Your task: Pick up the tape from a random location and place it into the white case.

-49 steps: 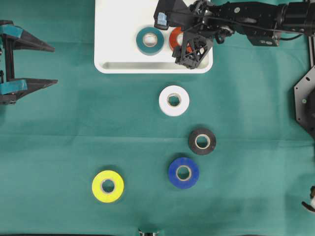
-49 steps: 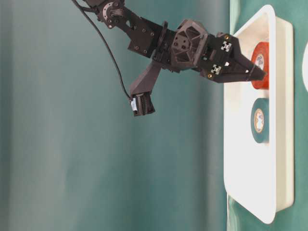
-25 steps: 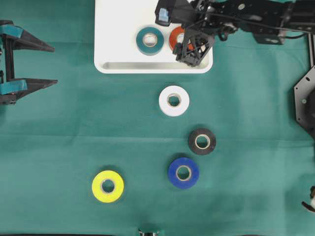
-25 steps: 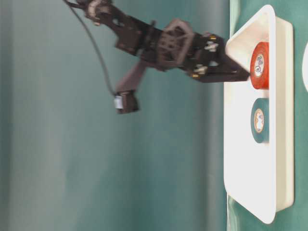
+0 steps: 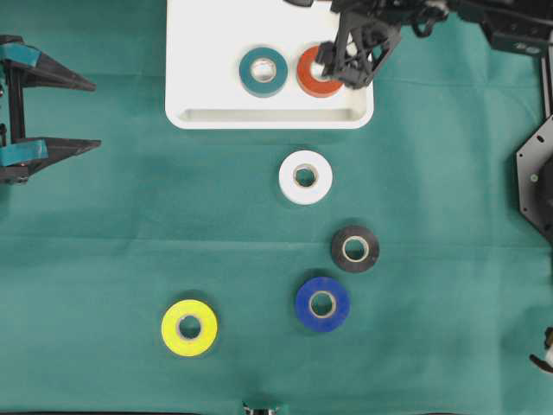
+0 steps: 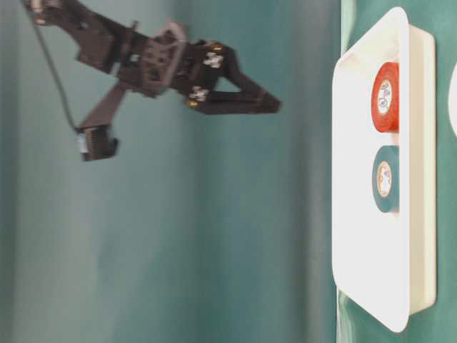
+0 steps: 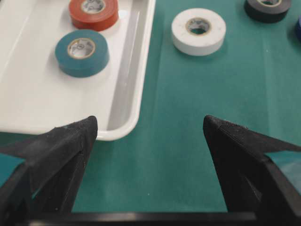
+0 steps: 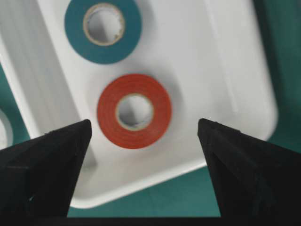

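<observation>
- My right gripper hangs well above the white case, jaws spread wide and empty; I judge that is so nothing snags on the roll below.
- Red tape lies flat inside the case, at its right end, clear of my fingers; from my wrist view it sits framed between them, which suggests it is set down and let go.
- Teal tape lies just beside the red one, apart from it, also flat on the case floor.
- Left gripper is wide open too, holding nothing, parked at the left table edge, pointing toward the case corner.
- White tape, black tape, blue tape and yellow tape lie on the green cloth, outside the case.
- Red roll: glossy orange-red band, pale cardboard core, undamaged as far as I can see.
</observation>
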You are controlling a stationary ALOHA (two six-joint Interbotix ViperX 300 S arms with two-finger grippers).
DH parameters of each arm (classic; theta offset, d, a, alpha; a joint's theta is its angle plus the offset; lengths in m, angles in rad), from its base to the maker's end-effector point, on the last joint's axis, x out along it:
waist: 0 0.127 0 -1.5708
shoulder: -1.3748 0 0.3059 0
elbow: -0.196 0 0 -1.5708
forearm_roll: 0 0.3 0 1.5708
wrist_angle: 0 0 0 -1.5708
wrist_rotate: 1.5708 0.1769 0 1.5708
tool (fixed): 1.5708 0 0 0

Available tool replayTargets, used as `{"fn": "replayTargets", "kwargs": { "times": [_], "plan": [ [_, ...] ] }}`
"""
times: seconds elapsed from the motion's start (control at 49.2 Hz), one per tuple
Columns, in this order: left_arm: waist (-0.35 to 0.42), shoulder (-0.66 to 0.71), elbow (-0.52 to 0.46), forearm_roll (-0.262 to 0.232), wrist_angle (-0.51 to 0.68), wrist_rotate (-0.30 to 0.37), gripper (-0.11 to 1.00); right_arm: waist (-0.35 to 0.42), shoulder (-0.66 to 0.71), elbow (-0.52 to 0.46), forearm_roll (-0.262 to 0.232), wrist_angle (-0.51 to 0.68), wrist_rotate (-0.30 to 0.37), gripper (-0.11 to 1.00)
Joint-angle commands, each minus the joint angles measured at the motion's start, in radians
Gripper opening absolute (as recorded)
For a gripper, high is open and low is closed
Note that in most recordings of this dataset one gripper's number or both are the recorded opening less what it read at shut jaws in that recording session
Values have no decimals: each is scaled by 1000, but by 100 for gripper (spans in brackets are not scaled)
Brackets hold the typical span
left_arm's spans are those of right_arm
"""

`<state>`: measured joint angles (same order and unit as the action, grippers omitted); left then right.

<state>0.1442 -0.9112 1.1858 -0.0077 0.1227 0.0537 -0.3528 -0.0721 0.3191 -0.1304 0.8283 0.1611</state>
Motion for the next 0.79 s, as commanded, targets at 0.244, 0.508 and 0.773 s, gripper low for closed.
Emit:
{"fn": "replayTargets", "kwargs": {
  "times": [0.244,0.508,0.773],
  "plan": [
    [2,5,-12,-2,-8,2,97,-2,-72,-95,-32,95,2,88],
    [2,5,-12,-2,-8,2,97,-2,-81,-95,-37,100,2,88],
    [0,5,-12,-2,-6,2,97,9,-81,-95,-34,97,6,88]
  ]
}}
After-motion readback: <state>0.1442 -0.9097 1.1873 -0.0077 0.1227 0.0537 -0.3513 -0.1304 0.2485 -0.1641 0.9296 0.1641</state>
